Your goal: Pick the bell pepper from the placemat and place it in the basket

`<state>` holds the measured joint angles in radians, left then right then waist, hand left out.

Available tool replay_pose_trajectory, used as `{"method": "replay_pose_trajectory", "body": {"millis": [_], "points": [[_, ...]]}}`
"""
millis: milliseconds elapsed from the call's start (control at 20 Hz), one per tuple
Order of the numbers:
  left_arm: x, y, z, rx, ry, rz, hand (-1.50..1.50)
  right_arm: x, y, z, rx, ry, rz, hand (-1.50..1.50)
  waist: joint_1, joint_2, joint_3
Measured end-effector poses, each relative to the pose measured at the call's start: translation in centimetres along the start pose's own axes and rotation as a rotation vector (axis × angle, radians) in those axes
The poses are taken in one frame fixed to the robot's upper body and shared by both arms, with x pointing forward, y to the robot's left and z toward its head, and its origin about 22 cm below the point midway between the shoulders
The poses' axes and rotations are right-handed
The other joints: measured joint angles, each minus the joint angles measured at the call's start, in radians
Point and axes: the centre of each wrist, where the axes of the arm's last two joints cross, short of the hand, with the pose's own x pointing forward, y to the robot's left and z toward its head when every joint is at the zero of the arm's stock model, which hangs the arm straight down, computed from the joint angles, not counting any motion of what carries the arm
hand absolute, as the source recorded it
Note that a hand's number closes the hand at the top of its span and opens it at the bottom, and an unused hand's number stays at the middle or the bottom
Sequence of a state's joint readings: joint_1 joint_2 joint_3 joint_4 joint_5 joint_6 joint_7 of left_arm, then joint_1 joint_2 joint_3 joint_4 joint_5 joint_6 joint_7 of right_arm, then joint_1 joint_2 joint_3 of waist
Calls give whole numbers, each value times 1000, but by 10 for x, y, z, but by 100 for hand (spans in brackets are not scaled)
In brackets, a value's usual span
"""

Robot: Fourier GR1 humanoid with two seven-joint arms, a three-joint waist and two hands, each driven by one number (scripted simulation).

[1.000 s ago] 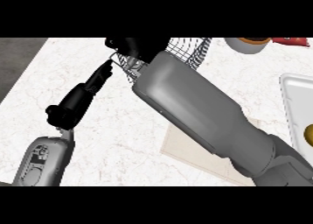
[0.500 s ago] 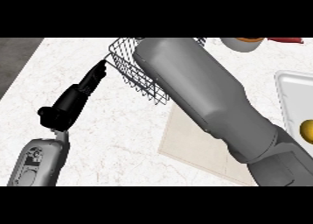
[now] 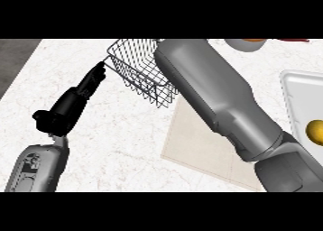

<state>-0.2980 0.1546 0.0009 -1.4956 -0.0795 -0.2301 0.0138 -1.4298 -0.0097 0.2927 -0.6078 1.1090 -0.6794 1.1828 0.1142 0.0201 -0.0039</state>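
Left hand (image 3: 74, 101) fingers are straight, tips just beside the wire basket (image 3: 134, 70), probably steadying it. The right forearm reaches over the basket and placemat (image 3: 204, 149), hiding its hand, so fingers and bell pepper: can't tell.

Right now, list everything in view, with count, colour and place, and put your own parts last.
Basket: one, dark wire mesh, top centre of the counter, partly behind the right forearm.
Placemat: one, beige, centre right, partly under the right forearm.
Tray: one, white, right edge.
Round fruit: one, yellow-orange, on the tray.
Bowl: one, pale with something orange in it, top edge, cut off.
Red thing: one, top right edge, too cut off to name.
Counter: one, white marble.
Bell pepper: not visible.
Left hand: one, black, left of the basket, fingers straight, tips near the basket's rim.
Right forearm: one, grey, reaching over the basket; its hand is out of view.
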Motion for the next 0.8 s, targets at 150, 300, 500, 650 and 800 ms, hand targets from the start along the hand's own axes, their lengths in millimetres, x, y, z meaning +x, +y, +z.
{"method": "replay_pose_trajectory", "body": {"millis": [150, 300, 500, 650, 800], "points": [[0, -1, 2, 5, 4, -5, 0, -13, 11, 0, -19, -11, 2, 150, -8, -2, 1], [-3, 1, 6, 14, 7, -6, 0, -24, 19, 1, -41, -19, 15, 150, -17, -3, 1], [-1, 2, 7, 19, 11, -3, 0, -39, 30, 2, -73, -35, 37, 150, -27, -5, 1], [-2, 5, 10, 27, 17, -4, 0, -46, 33, -1, -109, -37, 2, -150, -38, -7, 2], [-1, 10, 9, 35, 13, -9, 0, -54, 37, -3, -129, -26, -22, -150, -42, -6, 2]]}}
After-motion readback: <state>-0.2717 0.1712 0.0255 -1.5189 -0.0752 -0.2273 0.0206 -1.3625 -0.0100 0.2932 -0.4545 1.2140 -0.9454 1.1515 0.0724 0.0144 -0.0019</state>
